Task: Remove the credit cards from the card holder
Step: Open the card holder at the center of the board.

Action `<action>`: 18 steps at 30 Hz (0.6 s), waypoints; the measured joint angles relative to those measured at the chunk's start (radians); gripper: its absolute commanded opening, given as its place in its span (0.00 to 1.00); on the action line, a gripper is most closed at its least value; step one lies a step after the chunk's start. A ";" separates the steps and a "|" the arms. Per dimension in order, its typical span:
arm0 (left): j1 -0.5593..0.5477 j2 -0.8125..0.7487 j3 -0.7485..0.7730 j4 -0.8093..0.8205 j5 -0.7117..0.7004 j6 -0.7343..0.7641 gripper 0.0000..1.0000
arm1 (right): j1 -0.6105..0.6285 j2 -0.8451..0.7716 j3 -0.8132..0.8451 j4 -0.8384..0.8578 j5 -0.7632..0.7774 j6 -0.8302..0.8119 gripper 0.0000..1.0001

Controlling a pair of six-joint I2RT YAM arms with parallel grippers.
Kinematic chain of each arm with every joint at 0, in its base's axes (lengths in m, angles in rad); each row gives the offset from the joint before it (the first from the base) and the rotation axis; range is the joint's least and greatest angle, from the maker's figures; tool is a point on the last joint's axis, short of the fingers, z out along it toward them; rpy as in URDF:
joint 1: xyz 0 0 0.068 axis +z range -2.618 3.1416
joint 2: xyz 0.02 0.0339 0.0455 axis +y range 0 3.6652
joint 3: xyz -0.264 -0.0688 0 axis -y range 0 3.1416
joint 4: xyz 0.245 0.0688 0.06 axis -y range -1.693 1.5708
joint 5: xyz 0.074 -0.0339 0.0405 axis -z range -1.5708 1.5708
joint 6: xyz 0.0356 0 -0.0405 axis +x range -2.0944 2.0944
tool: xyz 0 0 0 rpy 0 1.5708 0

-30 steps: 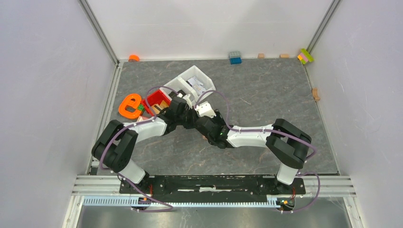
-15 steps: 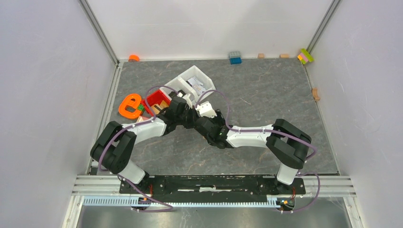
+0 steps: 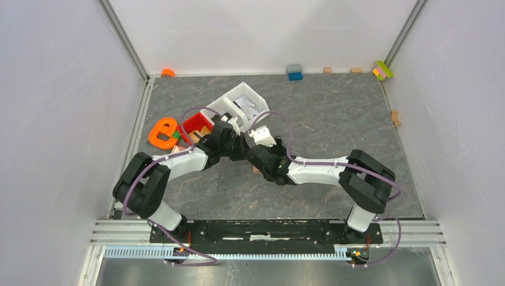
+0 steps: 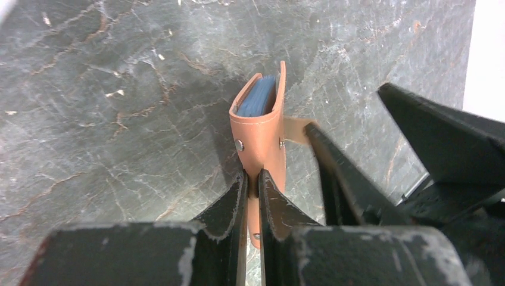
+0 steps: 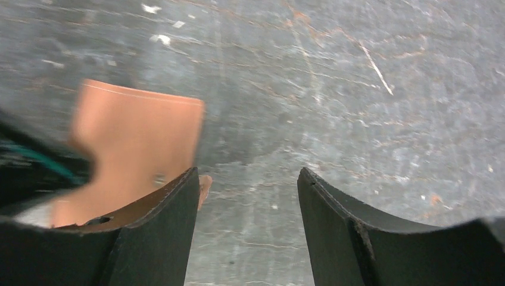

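Observation:
The tan-brown card holder [image 4: 260, 128] hangs over the grey table, with my left gripper [image 4: 252, 182] shut on its thin leather edge. The pale blue edge of the credit cards [image 4: 257, 98] shows inside its open end; no card is out. In the right wrist view the card holder [image 5: 137, 146] sits left of my right gripper [image 5: 248, 173], which is open with only bare table between its fingers. Its left finger [image 5: 172, 202] lies against the holder's side near the tab. From above, both wrists meet at mid-table [image 3: 244, 148] and hide the holder.
A white tray [image 3: 229, 102] with packets and a red bin [image 3: 192, 123] stand just behind the left arm. An orange letter [image 3: 162, 132] lies to their left. A blue brick [image 3: 294, 72] and small blocks sit along the back wall.
The right arm has shifted a little to the right, and its wrist has edged towards the back. The left gripper has kept its hold and place.

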 measured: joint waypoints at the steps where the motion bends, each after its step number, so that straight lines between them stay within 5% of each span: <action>1: 0.003 0.000 0.000 -0.004 -0.002 0.001 0.13 | -0.010 -0.008 -0.010 -0.011 0.002 -0.001 0.67; 9: 0.017 -0.003 0.000 -0.004 -0.011 0.011 0.14 | -0.126 -0.066 -0.105 -0.030 -0.039 -0.014 0.68; 18: 0.018 -0.003 0.000 0.001 0.021 0.011 0.14 | -0.134 -0.252 -0.279 0.192 -0.282 -0.100 0.66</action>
